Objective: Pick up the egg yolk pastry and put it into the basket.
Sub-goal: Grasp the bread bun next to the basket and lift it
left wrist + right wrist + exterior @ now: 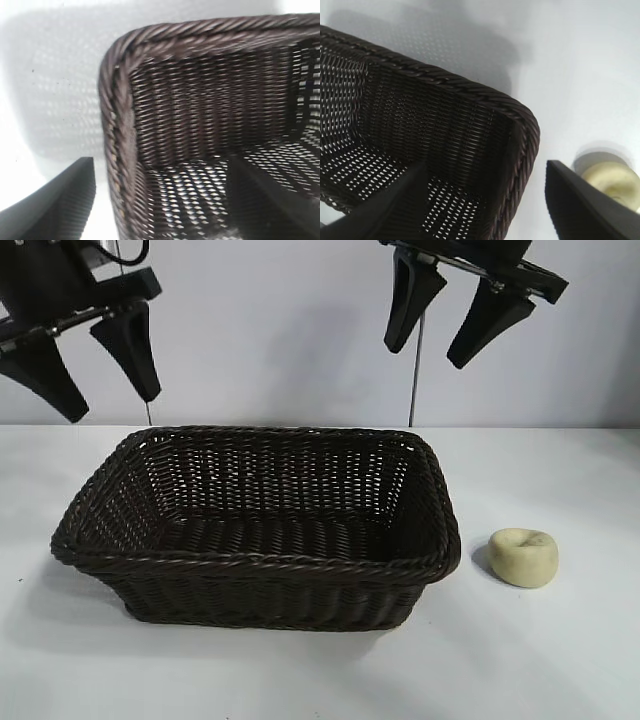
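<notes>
The egg yolk pastry (524, 557), a small pale yellow lump with a dimpled top, lies on the white table just right of the basket (250, 560). The basket is large, dark brown wicker, and holds nothing. My left gripper (100, 375) hangs open high above the basket's left end. My right gripper (445, 330) hangs open high above the basket's right end. In the right wrist view the pastry (612, 182) shows partly behind one finger, beside the basket's corner (522, 125). The left wrist view shows only the basket's corner (120, 100) between the open fingers.
The white table (560, 660) stretches in front of and to the right of the basket. A thin vertical rod (414, 380) stands at the back wall behind the basket's right end.
</notes>
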Robot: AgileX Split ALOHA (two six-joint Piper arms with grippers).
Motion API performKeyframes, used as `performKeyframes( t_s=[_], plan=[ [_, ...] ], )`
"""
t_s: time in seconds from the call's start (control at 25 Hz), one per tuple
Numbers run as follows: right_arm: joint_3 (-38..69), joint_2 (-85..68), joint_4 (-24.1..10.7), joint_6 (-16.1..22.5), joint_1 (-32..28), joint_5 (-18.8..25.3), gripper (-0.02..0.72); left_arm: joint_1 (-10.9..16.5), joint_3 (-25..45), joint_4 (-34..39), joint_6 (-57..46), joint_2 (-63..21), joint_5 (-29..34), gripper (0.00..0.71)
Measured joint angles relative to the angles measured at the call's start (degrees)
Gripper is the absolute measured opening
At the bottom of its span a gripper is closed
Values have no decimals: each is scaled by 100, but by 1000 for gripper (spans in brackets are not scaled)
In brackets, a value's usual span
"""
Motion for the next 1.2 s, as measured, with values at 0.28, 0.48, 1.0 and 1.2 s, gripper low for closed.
performKeyframes(
  t_s=[0.28, 0.48, 1.0, 1.2],
  plan=[
    [0, 0, -37, -6, 0, 5, 486, 0, 111, -868, 0, -379, -227, 529],
    [0, 0, -37, -6, 0, 5, 486, 0, 128, -1206, 0, -382, -222, 529],
    [61, 0, -234, -19, 0, 18, 486, 0, 128, -1302, 0, -382, -222, 529],
    [425, 0, -531, -20, 0, 12, 486, 0, 128, -1302, 0, -382, -222, 529]
  ],
)
